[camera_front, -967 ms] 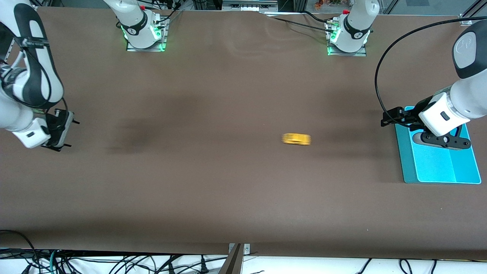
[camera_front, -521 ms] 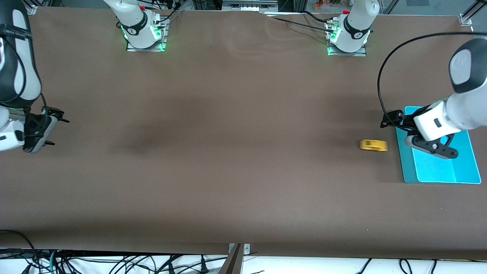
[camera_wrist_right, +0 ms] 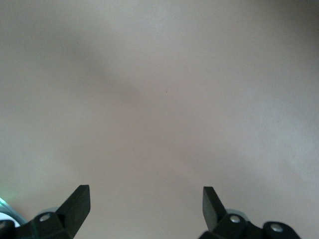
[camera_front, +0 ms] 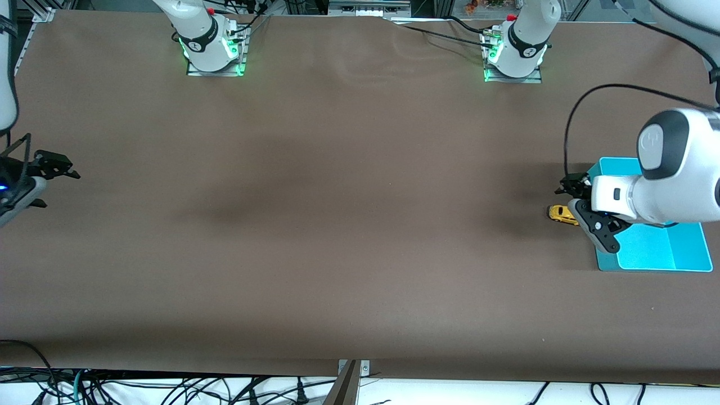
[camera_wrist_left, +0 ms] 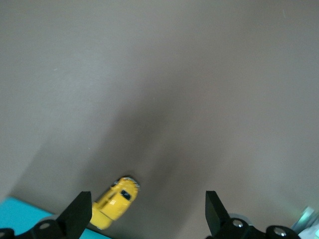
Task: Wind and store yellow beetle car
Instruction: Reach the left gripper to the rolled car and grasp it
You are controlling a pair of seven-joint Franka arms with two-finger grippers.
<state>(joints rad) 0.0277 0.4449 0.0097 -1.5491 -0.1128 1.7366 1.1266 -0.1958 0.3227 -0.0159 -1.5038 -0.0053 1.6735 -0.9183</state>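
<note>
The yellow beetle car (camera_front: 562, 214) is being partly hidden beside the teal tray (camera_front: 652, 247) by the open left gripper (camera_wrist_left: 147, 214) (the right gripper (camera_wrist_right: 145, 209), also open, is being cut off at the table's edge).

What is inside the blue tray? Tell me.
Only bare floor shows in the blue tray; the left arm hides part. The yellow beetle car sits outside, beside it.

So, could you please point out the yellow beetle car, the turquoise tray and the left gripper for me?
yellow beetle car (camera_front: 560, 214), front view, on its roof.
turquoise tray (camera_front: 689, 247), front view, on its bare floor.
left gripper (camera_wrist_left: 148, 211), left wrist view, midway between its open fingertips.
</note>
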